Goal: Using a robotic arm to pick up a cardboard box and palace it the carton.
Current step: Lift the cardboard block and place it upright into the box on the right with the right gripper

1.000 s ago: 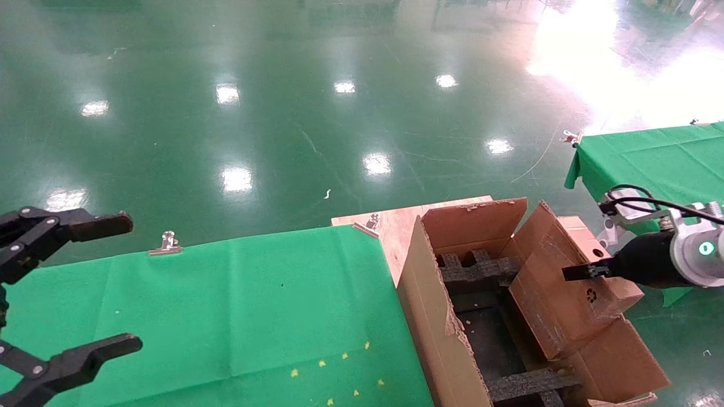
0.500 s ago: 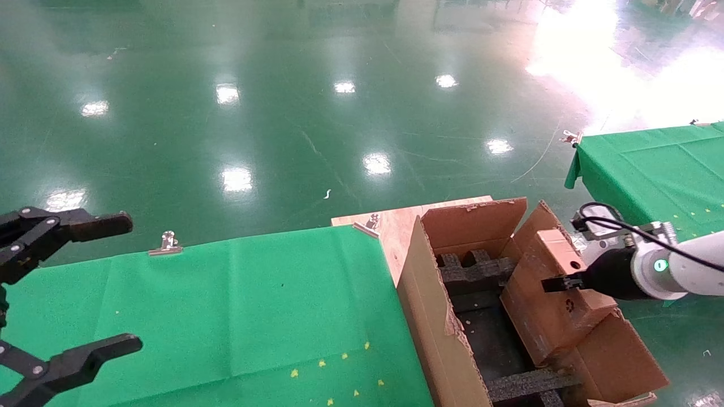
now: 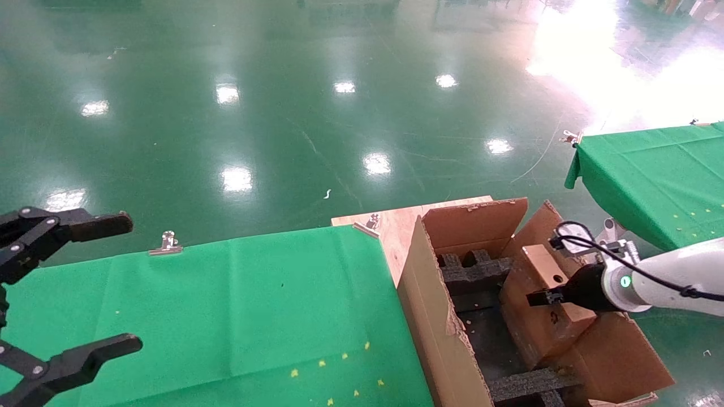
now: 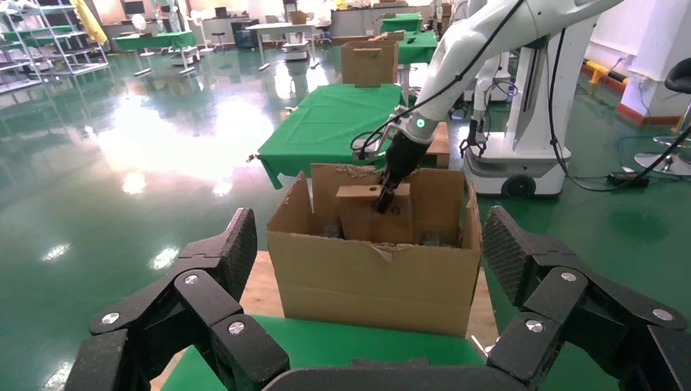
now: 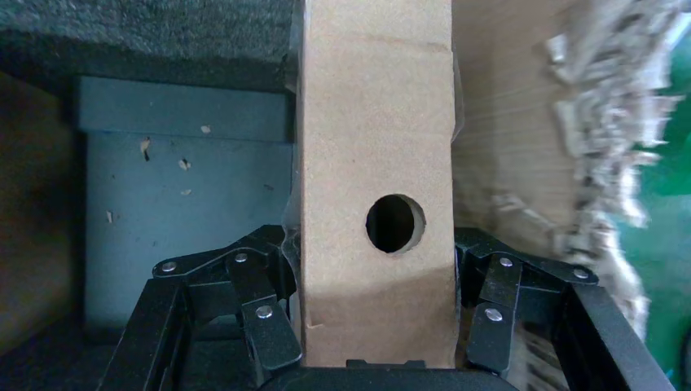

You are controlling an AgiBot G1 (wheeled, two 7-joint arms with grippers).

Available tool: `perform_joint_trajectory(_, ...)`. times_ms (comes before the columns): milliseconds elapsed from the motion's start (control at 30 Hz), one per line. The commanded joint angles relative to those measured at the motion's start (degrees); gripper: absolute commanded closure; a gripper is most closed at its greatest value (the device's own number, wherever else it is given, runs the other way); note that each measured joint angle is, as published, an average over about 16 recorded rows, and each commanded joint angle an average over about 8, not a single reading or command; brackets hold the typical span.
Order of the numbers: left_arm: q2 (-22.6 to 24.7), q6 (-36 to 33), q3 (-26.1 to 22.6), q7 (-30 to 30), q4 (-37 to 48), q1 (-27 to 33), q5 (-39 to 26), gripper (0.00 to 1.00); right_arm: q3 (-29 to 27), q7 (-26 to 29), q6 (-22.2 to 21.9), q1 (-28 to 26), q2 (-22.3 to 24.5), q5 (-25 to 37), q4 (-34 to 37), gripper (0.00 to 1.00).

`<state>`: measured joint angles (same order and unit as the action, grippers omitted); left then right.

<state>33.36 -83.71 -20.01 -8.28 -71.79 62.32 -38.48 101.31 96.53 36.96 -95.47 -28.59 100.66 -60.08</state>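
cardboard box and gripper: the cardboard box (image 3: 543, 302) sits between the fingers of the right gripper (image 3: 546, 297); in the right wrist view the box (image 5: 375, 179) fills the gap, with a black finger (image 5: 265, 314) pressed on one side and its partner on the other, so the gripper is clamped on it.
where the box is: partly down inside the carton (image 3: 435, 316), on its right-hand half, its upper part standing above the black foam inserts (image 3: 478, 271); whether its lower end touches the bottom i cannot tell.
robotic arm: the white robotic arm (image 3: 673, 277) reaches in from the right over the carton's right flap, green ring light lit, black cable looping above the wrist.
counts: one cardboard box, one carton, two foam inserts in sight (one at the far end, one at the near end), two green-covered tables (image 3: 226, 316), two metal clips (image 3: 167, 243) on the near table's far edge.
pointing: the box stands tilted, top end leaning away from the robot and to the right; its long axis runs from that raised end down into the carton. the narrow face with the round hole (image 5: 395, 222) faces up toward the wrist camera.
left gripper: the left gripper (image 3: 62, 294) hangs over the left end of the near green table, fingers spread wide and holding nothing, well apart from the carton.
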Motion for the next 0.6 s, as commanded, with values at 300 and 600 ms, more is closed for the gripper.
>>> perform_joint_trajectory(300,0.0,0.0,0.0,0.0,0.0,0.0,0.0,0.0,0.5,-3.9,-1.6,3.7,-4.1,-3.1,5.7,1.0)
perform_joint_trajectory(600,0.0,0.0,0.0,0.0,0.0,0.0,0.0,0.0,0.4,-7.8,-1.3,5.8,-7.0,-5.9,10.3,0.85)
